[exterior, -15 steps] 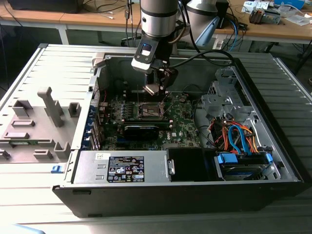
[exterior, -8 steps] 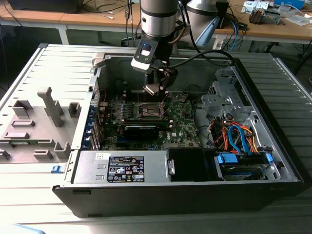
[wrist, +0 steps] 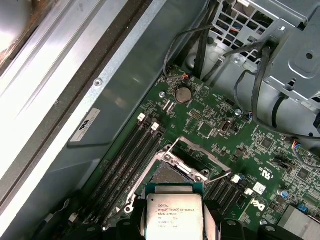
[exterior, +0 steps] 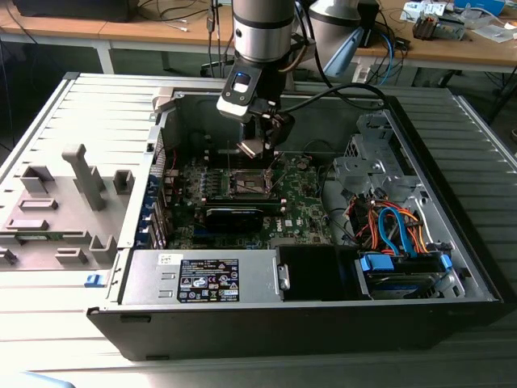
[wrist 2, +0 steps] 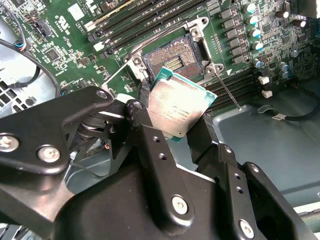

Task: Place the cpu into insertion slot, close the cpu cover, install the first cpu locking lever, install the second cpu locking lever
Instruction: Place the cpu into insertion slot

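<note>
One chip (wrist 2: 176, 100): hanging in the tool (wrist 2: 175, 114), clear of the board (wrist 2: 75, 47).
Tool: clamping the chip by opposite edges, leaving its underside free.
Socket (wrist 2: 175, 56): lying uncovered beneath the tool, sitting empty.

silvery-grey cpu (wrist 2: 177, 107) – teal-green rim, brownish-gold dotted insertion slot (wrist 2: 172, 57), green motherboard (wrist 2: 65, 30), black gripper (wrist 2: 174, 114), orange and blue cables (exterior: 393, 226)

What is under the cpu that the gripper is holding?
The gripper holds the cpu above the green motherboard. Below it lies the open insertion slot, its brownish-gold contact field bare. The cpu hides the slot's nearer edge in both wrist views.
</note>
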